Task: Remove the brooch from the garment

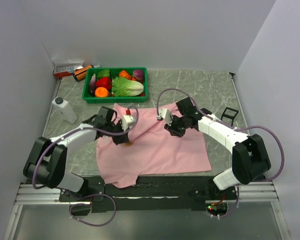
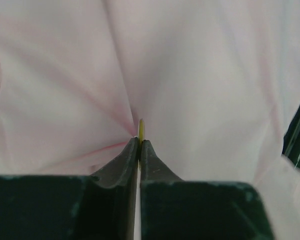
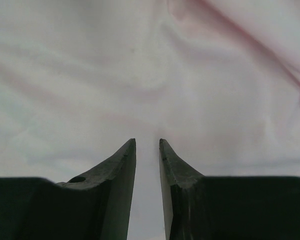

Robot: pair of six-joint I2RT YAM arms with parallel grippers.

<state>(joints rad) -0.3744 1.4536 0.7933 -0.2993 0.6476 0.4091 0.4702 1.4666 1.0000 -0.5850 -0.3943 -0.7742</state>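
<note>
- left jaws clenched on brooch [image 2: 141, 128] (thin yellow sliver); garment [image 1: 165, 150] puckers round it
- right jaws: narrow gap over cloth, gripping nothing
- garment mid-desk [image 1: 217, 90], bare desk showing at 3 o'clock

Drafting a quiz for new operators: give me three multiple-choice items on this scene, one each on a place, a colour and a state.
1. The green basket sits: A) beyond the garment; B) on it; C) by the arm bases.
2. The garment is: A) blue; B) pink; C) grey.
3. The left hand is: A) wide open; B) holding a bottle; C) shut on the brooch.
Answers: 1 A, it stands at the far side; 2 B, pink in every view; 3 C, it pinches a thin yellow edge.
</note>
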